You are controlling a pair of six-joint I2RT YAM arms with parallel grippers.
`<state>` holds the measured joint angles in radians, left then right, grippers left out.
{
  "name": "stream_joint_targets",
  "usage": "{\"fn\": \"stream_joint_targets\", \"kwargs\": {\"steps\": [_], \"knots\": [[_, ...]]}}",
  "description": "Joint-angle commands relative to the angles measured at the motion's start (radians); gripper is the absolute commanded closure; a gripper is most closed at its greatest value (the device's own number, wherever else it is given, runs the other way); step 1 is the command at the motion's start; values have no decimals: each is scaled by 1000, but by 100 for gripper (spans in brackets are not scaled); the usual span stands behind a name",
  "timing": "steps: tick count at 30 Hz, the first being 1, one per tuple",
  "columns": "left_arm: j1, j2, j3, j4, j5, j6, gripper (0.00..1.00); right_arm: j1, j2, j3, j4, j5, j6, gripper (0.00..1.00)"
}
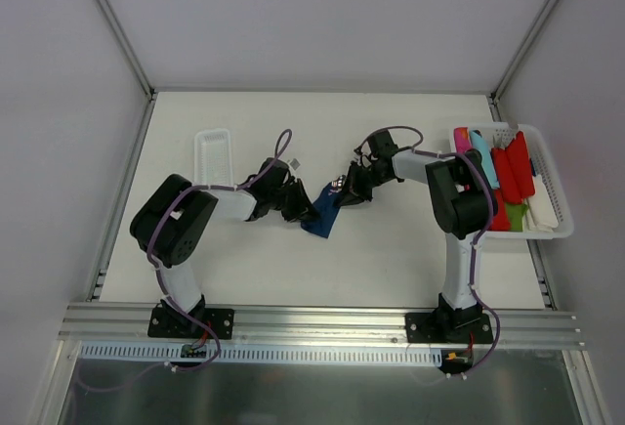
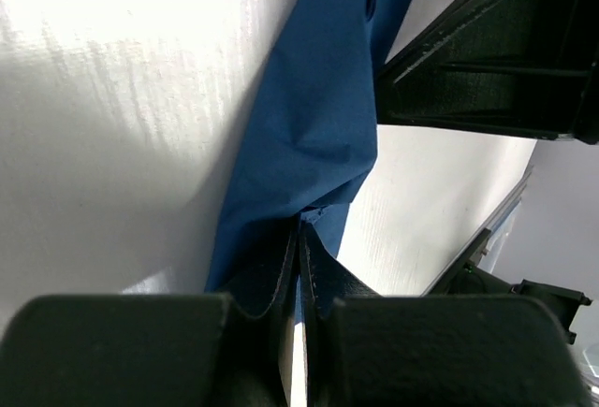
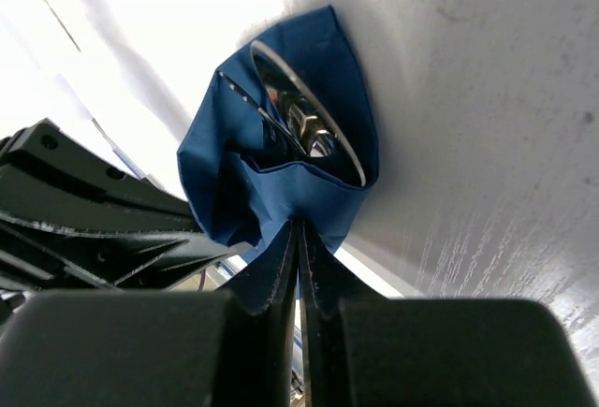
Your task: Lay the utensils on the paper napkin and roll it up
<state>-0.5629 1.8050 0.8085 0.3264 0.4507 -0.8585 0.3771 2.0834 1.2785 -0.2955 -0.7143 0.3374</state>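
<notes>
Long white tray (image 1: 212, 155) lies at the left of the table (image 1: 391, 259); white basket (image 1: 554, 187) at right holds coloured plastic pieces (image 1: 513, 173).

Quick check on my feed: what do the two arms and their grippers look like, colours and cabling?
The left arm and right arm both have white links with bulky black joint housings, and a purple cable runs along each. Each stands on a black base plate. The left gripper and right gripper are matte black, with flat, tapering fingers.

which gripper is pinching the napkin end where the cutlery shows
The right gripper: the silver cutlery peeks from the napkin fold just beyond it. The left gripper pinches plain blue paper only.
</notes>
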Motion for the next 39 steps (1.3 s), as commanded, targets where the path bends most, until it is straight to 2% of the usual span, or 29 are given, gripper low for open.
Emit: {"fn": "stream_joint_targets", "kwargs": {"steps": [1,13,23,39], "knots": [[-28,-52,50,-62,-17,36,100,0,20,-5,-13,46,6,95],[-89,-3,81,9,29,-49,100,5,17,-4,-14,52,14,96],[-129,45,60,177,69,-157,100,11,18,-10,-13,62,18,97],[-149,163,-25,324,8,-252,100,11,21,-11,-13,69,25,97]]}}
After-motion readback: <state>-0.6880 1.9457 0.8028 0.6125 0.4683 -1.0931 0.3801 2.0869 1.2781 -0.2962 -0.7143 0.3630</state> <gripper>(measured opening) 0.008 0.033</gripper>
